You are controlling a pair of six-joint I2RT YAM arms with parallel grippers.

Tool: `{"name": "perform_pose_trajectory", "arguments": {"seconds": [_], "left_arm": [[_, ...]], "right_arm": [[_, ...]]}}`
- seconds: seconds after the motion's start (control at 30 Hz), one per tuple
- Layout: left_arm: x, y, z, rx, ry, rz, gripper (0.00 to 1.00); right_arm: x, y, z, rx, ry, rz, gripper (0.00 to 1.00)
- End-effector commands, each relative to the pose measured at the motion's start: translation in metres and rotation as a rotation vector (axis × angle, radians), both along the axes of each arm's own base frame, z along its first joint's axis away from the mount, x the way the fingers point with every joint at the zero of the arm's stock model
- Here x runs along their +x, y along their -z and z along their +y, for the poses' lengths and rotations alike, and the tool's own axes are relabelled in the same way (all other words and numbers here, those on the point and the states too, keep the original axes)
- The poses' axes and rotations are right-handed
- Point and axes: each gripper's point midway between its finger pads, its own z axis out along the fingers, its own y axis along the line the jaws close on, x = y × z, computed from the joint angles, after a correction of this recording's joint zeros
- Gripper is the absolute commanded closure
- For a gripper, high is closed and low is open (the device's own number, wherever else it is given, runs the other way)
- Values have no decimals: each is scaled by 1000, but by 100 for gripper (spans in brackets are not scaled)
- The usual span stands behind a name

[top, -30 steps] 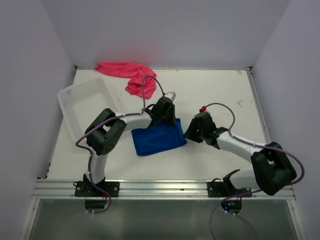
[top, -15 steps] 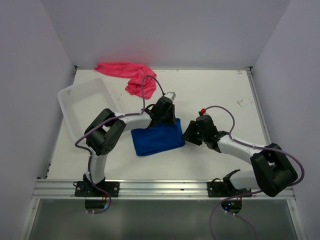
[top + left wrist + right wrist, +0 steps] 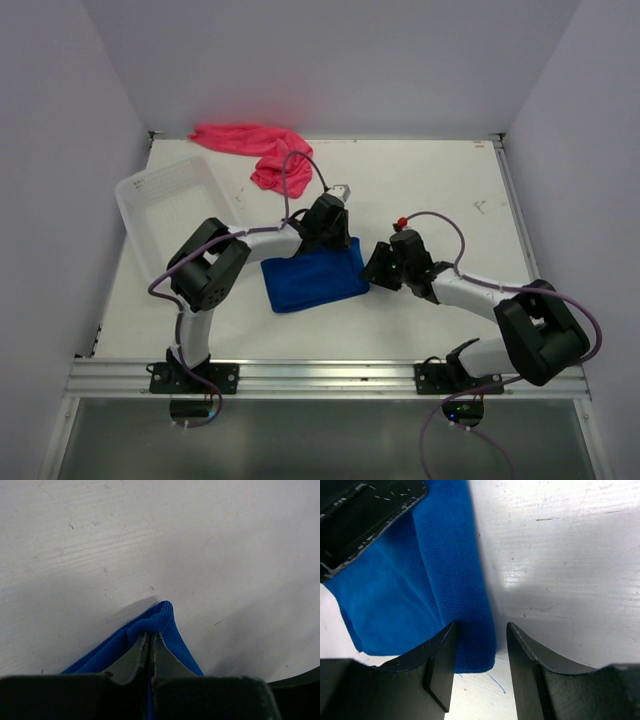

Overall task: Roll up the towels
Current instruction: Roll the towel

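The royal blue towel lies folded flat on the white table between the two arms. My left gripper is shut on its far right corner; the pinched blue fold shows at my fingertips. My right gripper is open at the towel's near right corner, with the towel's edge between its two fingers. The left gripper's black body shows at the top left of the right wrist view. The pink-red towel lies crumpled at the back left, away from both grippers.
A white slotted plastic basket stands at the left, beside my left arm. Grey walls close in the table on the left, back and right. A metal rail runs along the near edge.
My right gripper has moved left, from beside the blue towel up to its near right corner. The left gripper has held still on the far corner.
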Motion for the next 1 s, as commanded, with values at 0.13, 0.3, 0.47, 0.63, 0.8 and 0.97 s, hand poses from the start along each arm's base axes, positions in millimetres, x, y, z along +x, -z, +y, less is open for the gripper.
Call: {"name": "perform_pose_trajectory", "arguments": {"seconds": [0.13, 0.3, 0.47, 0.63, 0.8, 0.97], "left_arm": [[4, -12, 13, 28, -13, -51, 100], [5, -17, 10, 11, -13, -52, 100], [7, -34, 2, -41, 3, -59, 100], [7, -61, -4, -105, 11, -87, 100], [3, -65, -3, -121, 8, -82, 100], [-3, -52, 2, -111, 7, -58, 100]], "right_arm": [[-6, 11, 4, 15, -41, 11, 59], [-15, 21, -1, 3, -55, 18, 69], [-20, 30, -5, -17, -74, 15, 77], [-22, 36, -10, -46, -80, 10, 88], [-19, 35, -15, -81, -79, -2, 96], [-18, 34, -21, -110, -74, -19, 100]]}}
